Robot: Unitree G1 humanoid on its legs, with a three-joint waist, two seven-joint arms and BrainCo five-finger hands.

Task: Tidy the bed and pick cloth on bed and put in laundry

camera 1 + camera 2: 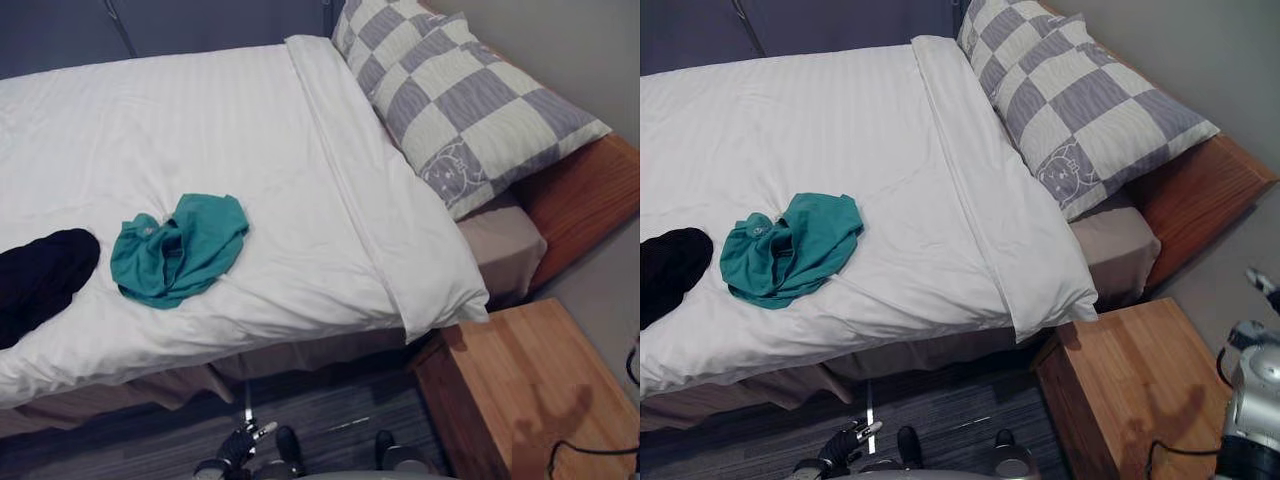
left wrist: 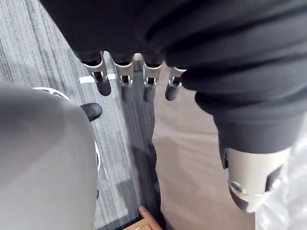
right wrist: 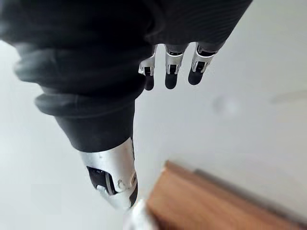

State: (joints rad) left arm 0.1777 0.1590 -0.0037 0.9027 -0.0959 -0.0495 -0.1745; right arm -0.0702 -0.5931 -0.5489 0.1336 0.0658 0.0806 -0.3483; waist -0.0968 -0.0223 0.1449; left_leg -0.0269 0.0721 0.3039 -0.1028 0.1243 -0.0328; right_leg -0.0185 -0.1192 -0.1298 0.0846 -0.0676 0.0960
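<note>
Cloth on bed, both hands empty
Teal cloth (image 1: 178, 248) lies crumpled on the white duvet (image 1: 200, 120) near the bed's near edge, a black cloth (image 1: 40, 280) just left of it. A checked pillow (image 1: 460, 95) rests far right, and a wooden nightstand (image 1: 530, 390) stands near right. Left hand (image 2: 123, 72) hangs over the floor (image 2: 43, 52), fingers straight; right hand (image 3: 171, 67) is likewise relaxed.

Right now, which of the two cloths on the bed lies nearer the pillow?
The teal cloth; the black cloth lies beyond it, farther from the checked pillow.
</note>
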